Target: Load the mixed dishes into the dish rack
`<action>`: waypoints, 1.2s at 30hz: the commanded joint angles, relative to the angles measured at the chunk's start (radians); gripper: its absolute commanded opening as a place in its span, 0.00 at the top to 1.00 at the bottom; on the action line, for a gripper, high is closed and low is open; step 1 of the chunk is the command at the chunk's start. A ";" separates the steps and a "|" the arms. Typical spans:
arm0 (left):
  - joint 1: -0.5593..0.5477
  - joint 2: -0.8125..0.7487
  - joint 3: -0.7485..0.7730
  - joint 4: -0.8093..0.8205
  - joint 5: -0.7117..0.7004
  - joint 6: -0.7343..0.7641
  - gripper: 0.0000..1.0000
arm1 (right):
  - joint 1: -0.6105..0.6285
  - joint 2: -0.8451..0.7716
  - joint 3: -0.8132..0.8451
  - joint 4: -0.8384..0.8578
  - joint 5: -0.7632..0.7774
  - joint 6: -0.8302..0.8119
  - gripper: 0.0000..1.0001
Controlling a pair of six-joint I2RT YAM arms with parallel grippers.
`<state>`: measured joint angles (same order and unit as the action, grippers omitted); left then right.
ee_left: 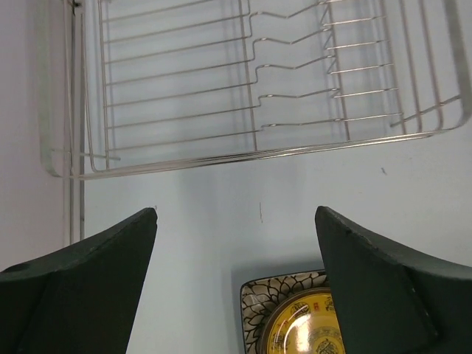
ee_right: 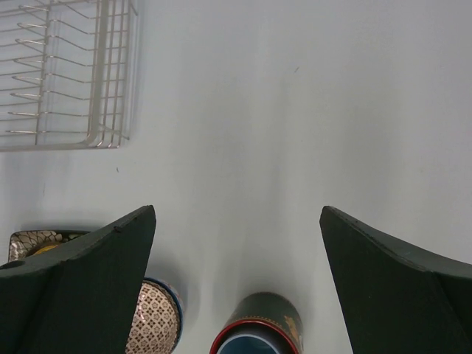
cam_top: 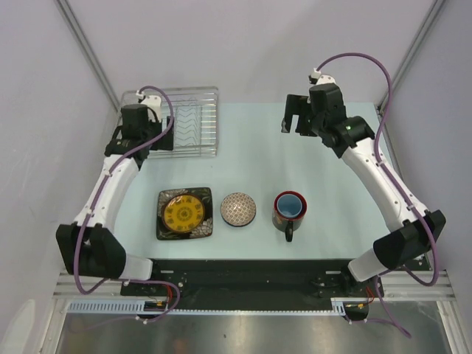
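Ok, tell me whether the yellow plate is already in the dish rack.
No, the yellow plate lies on the square black plate, apart from the dish rack.

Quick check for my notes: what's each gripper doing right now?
Left gripper: open, holding nothing.
Right gripper: open, holding nothing.

Pale blue-green worktop (cam_top: 251, 147) fills the middle, smooth and matte. From the left wrist view there's a thin dark scratch (ee_left: 260, 212) on it, and a tiny speck (ee_left: 383, 170) further right. White wall (cam_top: 243, 44) closes the far side, with the left strut (cam_top: 87, 48) and the right strut (cam_top: 417, 50) slanting up its corners. Along the near edge sits a black plate (cam_top: 243, 269), then a slotted aluminium rail (cam_top: 251, 301), and a brushed steel sheet (cam_top: 243, 333) nearest of all.
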<state>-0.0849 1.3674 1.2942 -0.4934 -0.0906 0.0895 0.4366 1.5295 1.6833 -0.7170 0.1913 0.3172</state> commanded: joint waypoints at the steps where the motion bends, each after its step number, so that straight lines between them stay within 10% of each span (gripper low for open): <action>1: -0.001 0.082 0.007 0.079 -0.107 -0.053 0.06 | 0.001 -0.098 -0.048 0.090 0.002 0.000 0.00; 36: 0.022 0.863 0.675 -0.054 0.035 -0.292 0.10 | 0.037 -0.063 -0.168 0.076 0.002 0.042 0.00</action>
<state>-0.0689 2.2021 1.8919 -0.5350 -0.0929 -0.1795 0.4694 1.4582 1.5112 -0.6544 0.1761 0.3477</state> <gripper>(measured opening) 0.906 0.995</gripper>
